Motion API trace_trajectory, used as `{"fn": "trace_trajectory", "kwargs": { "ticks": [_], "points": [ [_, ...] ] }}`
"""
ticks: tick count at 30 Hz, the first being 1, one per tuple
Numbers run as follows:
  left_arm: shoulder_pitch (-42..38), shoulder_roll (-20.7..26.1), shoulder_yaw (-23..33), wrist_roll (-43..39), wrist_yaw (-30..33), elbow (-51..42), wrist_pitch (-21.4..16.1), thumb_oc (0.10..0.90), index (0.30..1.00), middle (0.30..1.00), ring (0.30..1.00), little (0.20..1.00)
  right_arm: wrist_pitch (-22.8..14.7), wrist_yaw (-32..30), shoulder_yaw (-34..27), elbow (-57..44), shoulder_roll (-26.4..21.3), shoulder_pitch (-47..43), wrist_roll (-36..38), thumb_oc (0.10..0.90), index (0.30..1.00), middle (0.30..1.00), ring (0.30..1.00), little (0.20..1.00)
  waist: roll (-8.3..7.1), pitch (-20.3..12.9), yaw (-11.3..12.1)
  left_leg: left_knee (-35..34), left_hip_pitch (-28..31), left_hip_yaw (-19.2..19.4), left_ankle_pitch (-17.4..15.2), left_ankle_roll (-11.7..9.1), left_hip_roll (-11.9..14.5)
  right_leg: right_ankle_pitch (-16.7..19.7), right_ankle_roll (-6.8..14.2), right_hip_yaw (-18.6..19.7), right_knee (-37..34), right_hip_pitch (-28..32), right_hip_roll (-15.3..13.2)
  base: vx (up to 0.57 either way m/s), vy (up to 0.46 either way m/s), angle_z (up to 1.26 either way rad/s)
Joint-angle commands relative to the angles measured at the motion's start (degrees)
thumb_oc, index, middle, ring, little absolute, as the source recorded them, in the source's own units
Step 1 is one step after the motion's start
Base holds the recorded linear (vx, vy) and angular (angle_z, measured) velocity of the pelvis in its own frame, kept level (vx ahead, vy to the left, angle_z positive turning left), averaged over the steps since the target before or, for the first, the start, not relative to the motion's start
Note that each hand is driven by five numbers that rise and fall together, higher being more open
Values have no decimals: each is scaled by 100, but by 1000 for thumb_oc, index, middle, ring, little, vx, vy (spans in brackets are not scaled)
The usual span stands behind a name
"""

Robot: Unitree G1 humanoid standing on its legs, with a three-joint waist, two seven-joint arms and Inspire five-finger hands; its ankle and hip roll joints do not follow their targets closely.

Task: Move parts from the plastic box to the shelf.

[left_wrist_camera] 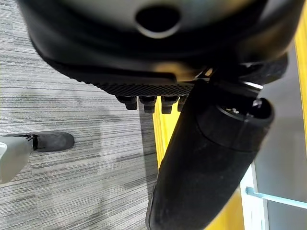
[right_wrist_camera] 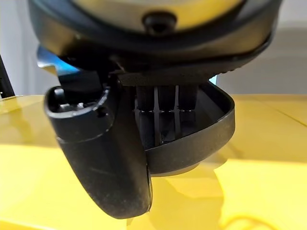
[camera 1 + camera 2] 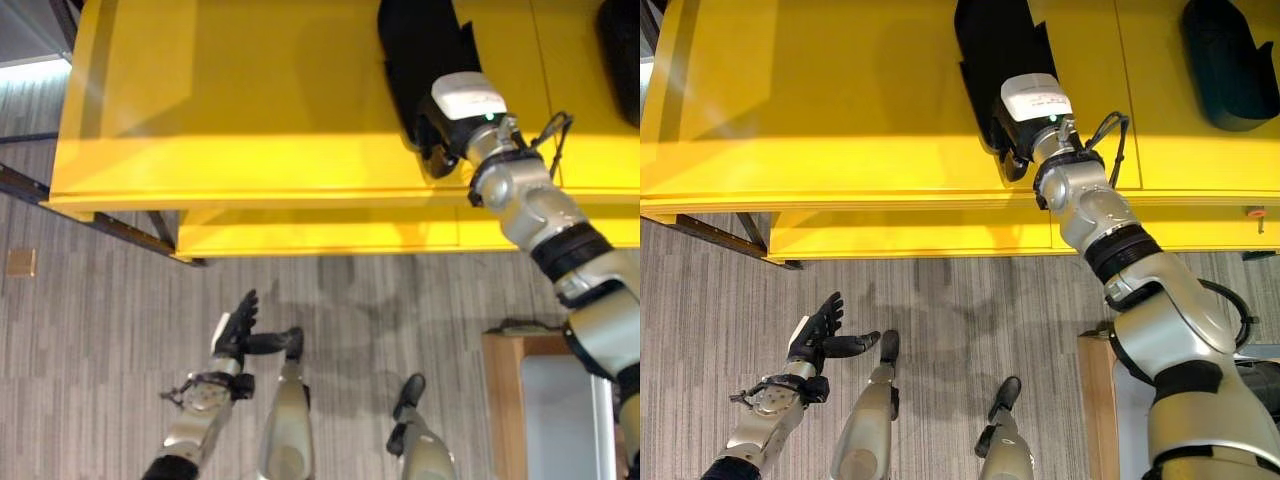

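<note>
Your right robot hand [image 3: 1012, 135] grips a black part [image 3: 992, 50] resting on the yellow shelf [image 3: 820, 100]; your left robot hand [image 3: 818, 330] hangs open above the floor [image 3: 700, 300]; a second black part [image 3: 1230, 65] lies well apart.

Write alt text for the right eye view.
The robot's right hand grips a black part resting on the yellow shelf. A second black part lies further right on the shelf, and the left hand hangs open above the grey floor.
</note>
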Motion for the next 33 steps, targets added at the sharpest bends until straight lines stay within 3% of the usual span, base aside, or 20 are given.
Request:
{"fn": "trace_trajectory", "kwargs": {
  "ticks": [1,33],
  "points": [
    [-82,243,-93,-94,34,-504,-454,900,1000,1000,1000,1000,78,-241,256,303,-323,-871,-58,400,300,300,300,300,19,-250,130,-7,139,45,-79,194,-126,-587,-395,20,1231,-393,179,0,0,0],
    [-122,312,-124,-241,55,-567,-469,900,1000,1000,1000,1000,166,-461,130,737,-256,-1241,311,400,300,300,300,300,99,-276,275,-33,93,-35,-116,294,-313,-504,-340,-92,1069,-275,103,3,2,1]
  ]
}}
